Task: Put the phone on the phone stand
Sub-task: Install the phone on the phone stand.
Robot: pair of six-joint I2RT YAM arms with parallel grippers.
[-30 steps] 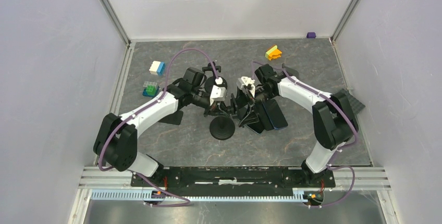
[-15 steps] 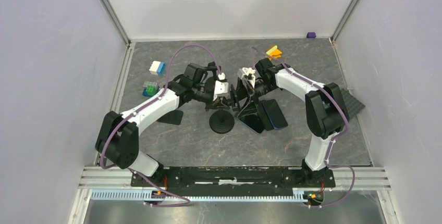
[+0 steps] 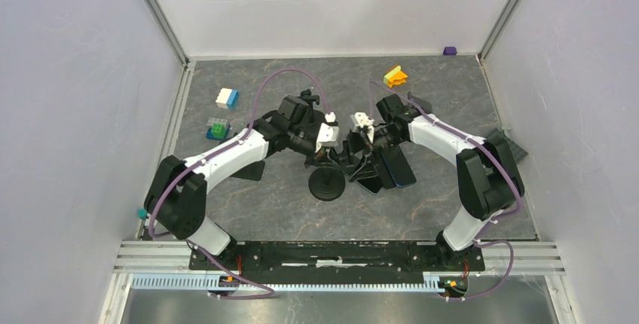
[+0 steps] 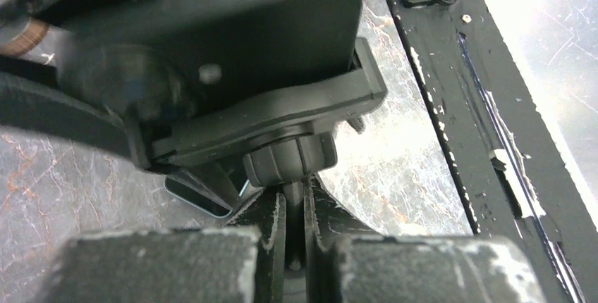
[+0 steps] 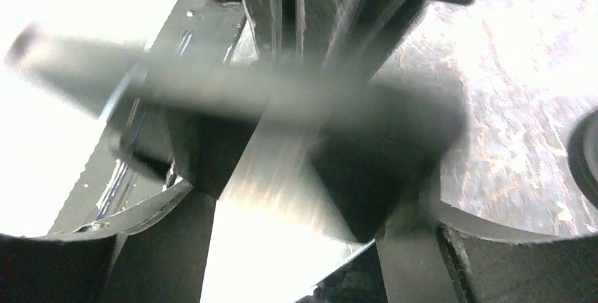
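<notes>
Left claw [image 4: 295, 208] is pressed tight on the stem of the stand [image 3: 327, 185]. Right claw [image 3: 365, 145] is around the stand's head, above the desk [image 3: 452, 105].

counter [image 3: 301, 218]: dark grey, marbled
far left: white-and-blue block [image 3: 227, 98]; green-and-blue block [image 3: 217, 128] just nearer
far right: orange-and-yellow block [image 3: 394, 76]; purple block [image 3: 450, 50] at back corner
centre: phone stand [image 3: 327, 187], round black base
left of centre: black flat piece [image 3: 249, 170]
right edge: dark flat pad [image 3: 512, 147]
</notes>
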